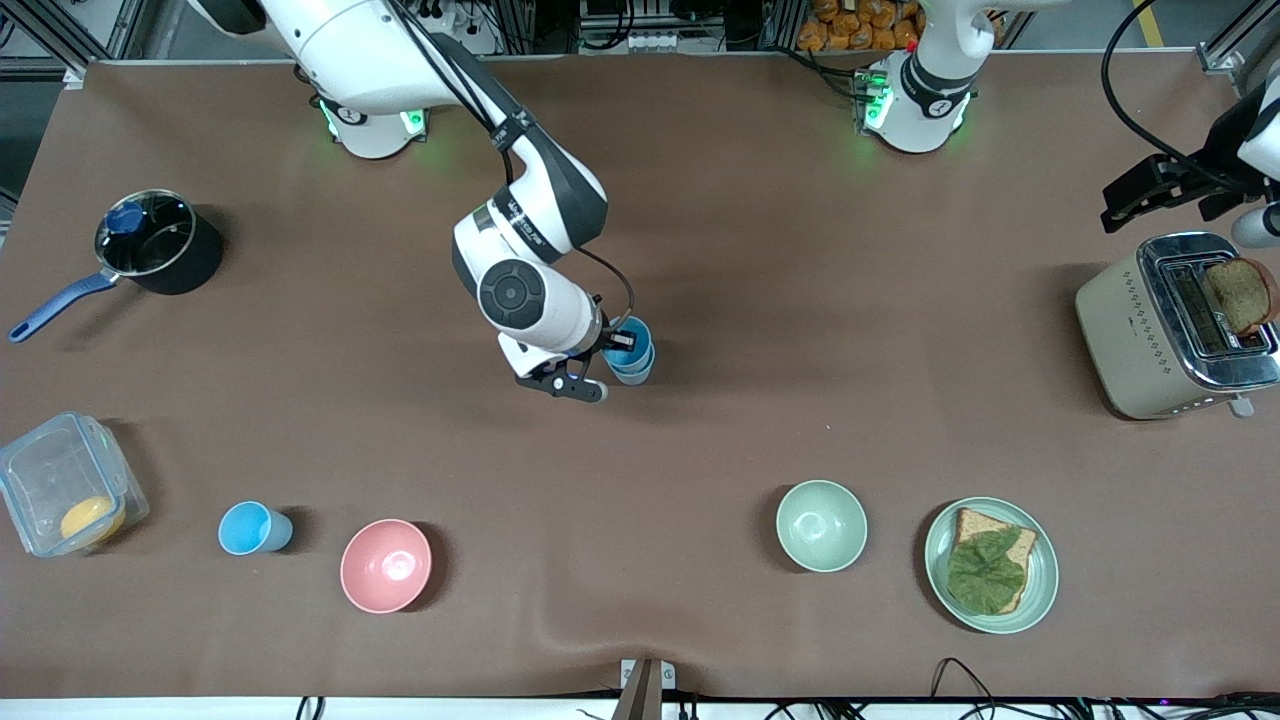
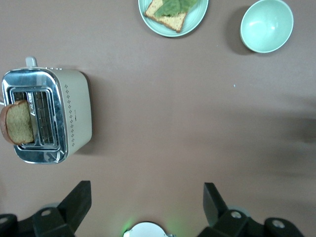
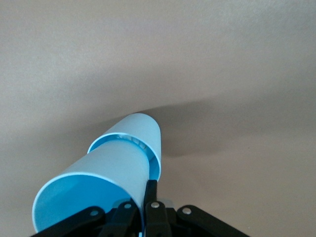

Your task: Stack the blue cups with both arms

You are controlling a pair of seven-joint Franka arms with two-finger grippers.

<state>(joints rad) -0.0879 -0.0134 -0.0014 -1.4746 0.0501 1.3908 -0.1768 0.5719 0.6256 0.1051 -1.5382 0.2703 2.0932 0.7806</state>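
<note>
The brown table [image 1: 760, 300] carries pot [image 1: 160, 245], toaster [image 1: 1150, 335], bowls [image 1: 385, 565], plate [image 1: 1040, 575], cups [image 1: 252, 528].

The right gripper [image 1: 612, 352] is covering part of the stacked blue cups [image 1: 632, 352], so the lower cup's base is going unseen. The left gripper [image 2: 145, 205] is running off the wrist picture's edge, and its arm is being cut off in the front view. The toaster [image 1: 1170, 325] is hiding only a little of its bread slice [image 1: 1240, 293].
</note>
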